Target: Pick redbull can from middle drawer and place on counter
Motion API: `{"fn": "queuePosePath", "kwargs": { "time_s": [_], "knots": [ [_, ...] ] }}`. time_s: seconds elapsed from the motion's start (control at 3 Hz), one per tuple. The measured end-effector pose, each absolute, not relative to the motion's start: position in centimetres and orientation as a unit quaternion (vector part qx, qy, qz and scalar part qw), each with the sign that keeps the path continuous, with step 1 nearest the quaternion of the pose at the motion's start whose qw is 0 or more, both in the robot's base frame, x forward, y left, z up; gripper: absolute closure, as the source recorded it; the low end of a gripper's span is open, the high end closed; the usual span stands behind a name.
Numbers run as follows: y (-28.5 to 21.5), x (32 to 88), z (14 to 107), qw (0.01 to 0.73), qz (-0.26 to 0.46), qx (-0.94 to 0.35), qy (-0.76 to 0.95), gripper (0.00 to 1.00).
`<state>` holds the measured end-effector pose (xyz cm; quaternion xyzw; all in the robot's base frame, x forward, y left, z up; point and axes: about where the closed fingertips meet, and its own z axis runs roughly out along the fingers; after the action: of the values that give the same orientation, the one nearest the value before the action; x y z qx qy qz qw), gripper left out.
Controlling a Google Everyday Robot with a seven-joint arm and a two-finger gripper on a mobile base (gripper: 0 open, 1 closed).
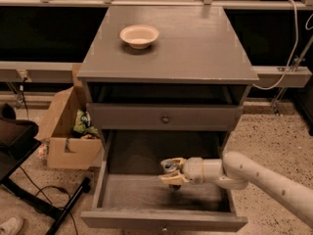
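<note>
1. The gripper [166,172] is inside the pulled-out drawer [132,195], low in the cabinet, a little right of the drawer's middle and above its pale wood floor.
2. Its two cream-coloured fingers [172,179] point to the left and lie one on each side of the can [169,167]. They are closing in on the can's sides, but the gripper does not have hold of it yet.
3. The can stands roughly upright between the fingers, with its shiny round lid facing up. Only the lid and a bit of the top rim show clearly, since the fingers cover most of the body. A dark patch sits just under the lower finger, and I cannot tell whether the can's base touches the drawer floor.
4. The arm [264,177] is a thick pale tube that comes in from the lower right, crosses the drawer's right wall and ends at the gripper.
5. The drawer is open wide towards the camera, with its front board along the bottom edge of the view.
6. Just above it, a flat grey drawer front [205,117] with a dark round knob [166,119] is partly open.
7. The counter [195,43] is the grey top of the cabinet. A shallow cream bowl [139,35] sits on it towards the back left, well apart from the can.
8. Left of the cabinet, an open cardboard box [68,148] rests on the speckled floor [274,141] with some packets inside.
</note>
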<state>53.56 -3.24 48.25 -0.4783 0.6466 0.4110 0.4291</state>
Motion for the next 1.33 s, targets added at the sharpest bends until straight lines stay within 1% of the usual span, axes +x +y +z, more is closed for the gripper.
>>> {"fn": "queuePosePath", "kwargs": {
  "time_s": [0.33,0.67,1.0,1.33],
  "knots": [
    [-6.4,50.8,55.6,0.420,0.401,-0.447,0.681,0.96],
    [-9.2,51.3,65.8,0.433,0.393,-0.414,0.698,1.00],
    [-10.6,54.7,76.6,0.461,0.391,-0.383,0.698,1.00],
    [-10.9,60.2,84.5,0.495,0.389,-0.341,0.698,1.00]
  ]
}}
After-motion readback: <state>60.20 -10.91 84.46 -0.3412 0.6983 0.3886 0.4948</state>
